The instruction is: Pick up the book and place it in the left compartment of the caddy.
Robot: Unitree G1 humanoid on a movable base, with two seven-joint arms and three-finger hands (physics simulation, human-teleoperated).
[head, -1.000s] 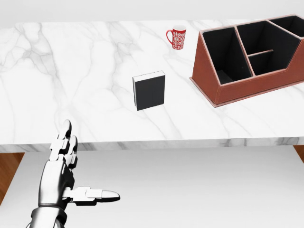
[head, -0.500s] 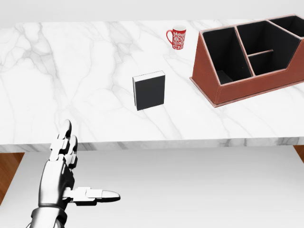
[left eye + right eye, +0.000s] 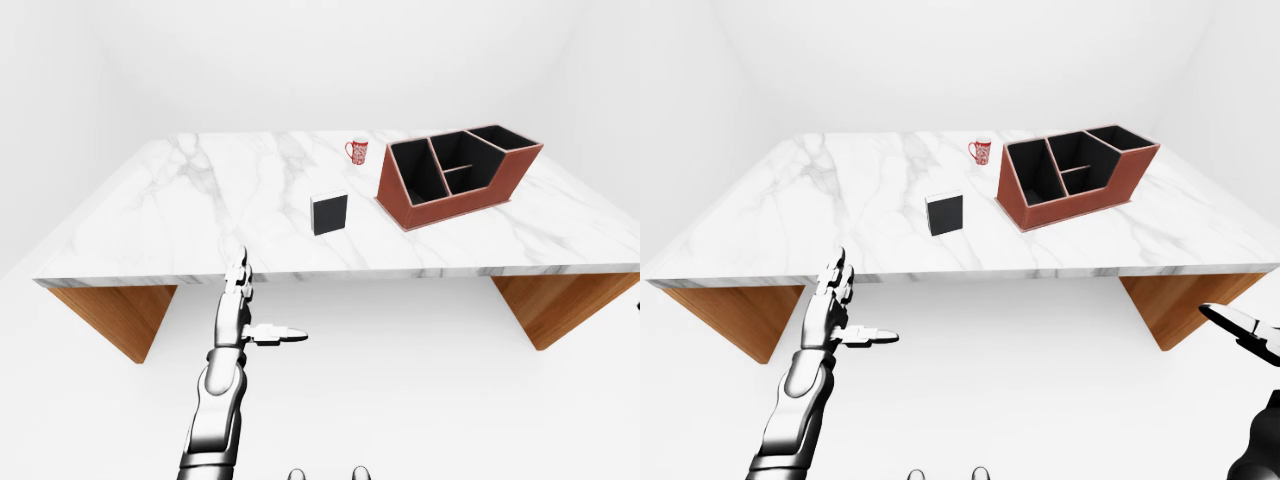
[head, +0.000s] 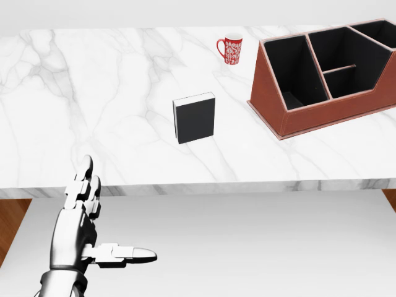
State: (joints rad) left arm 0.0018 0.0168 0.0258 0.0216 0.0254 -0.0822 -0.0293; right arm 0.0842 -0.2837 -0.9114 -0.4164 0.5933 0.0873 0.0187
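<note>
A black book (image 4: 195,117) stands upright near the middle of the white marble table (image 4: 93,105). To its right sits the red-brown caddy (image 4: 322,114) with black compartments; its left compartment (image 4: 289,73) holds nothing. My left hand (image 4: 114,213) hovers below the table's near edge, left of the book and well apart from it. It is open, with fingers (image 4: 85,185) pointing up and the thumb stretched to the right. Of my right hand (image 3: 1240,328), two spread fingers and the part below them show at the lower right edge of the right-eye view, holding nothing.
A red patterned mug (image 4: 231,49) stands beyond the book, left of the caddy. The table rests on wooden legs (image 3: 115,315) at both ends. White floor (image 3: 400,380) lies between me and the table edge (image 4: 204,185).
</note>
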